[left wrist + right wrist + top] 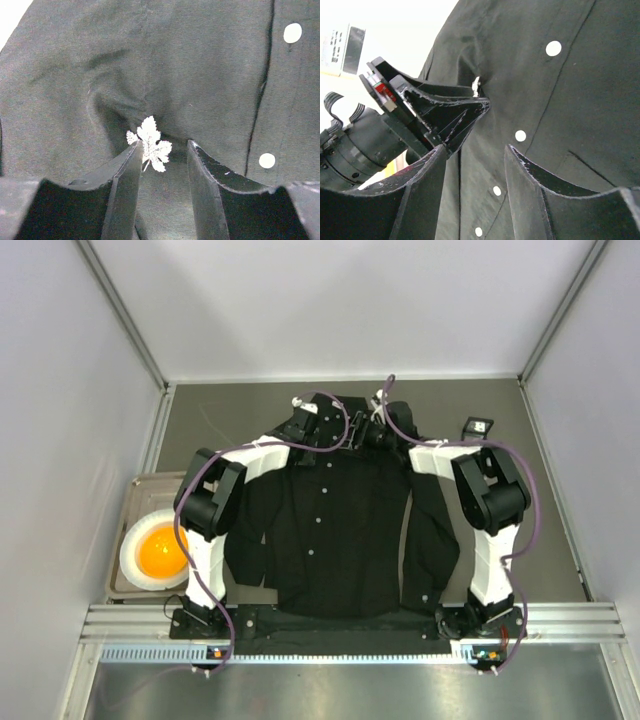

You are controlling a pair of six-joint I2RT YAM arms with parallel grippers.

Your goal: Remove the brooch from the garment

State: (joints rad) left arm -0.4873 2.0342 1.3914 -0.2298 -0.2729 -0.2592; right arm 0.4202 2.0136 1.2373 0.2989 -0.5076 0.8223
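- Black garment [340,540] lies spread front-up between the two arms, collar at the far side.
- White leaf-shaped brooch [150,144] sits on a puckered fold of the chest, near the button placket.
- Left gripper [162,150] is down at the cloth, fingers parted, one fingertip touching the brooch.
- Right gripper [474,150] is just beside it, fingers spread apart.

This is a robotics lab test cell. Plain white panels [330,300] on aluminium posts [120,310] enclose the grey worktop [560,490] beyond and to either side of the left gripper [162,147] and right gripper [476,147]. In front of them, an extruded metal rail [130,622] carries both arm bases, and purple cables [536,502] loop along the arms.
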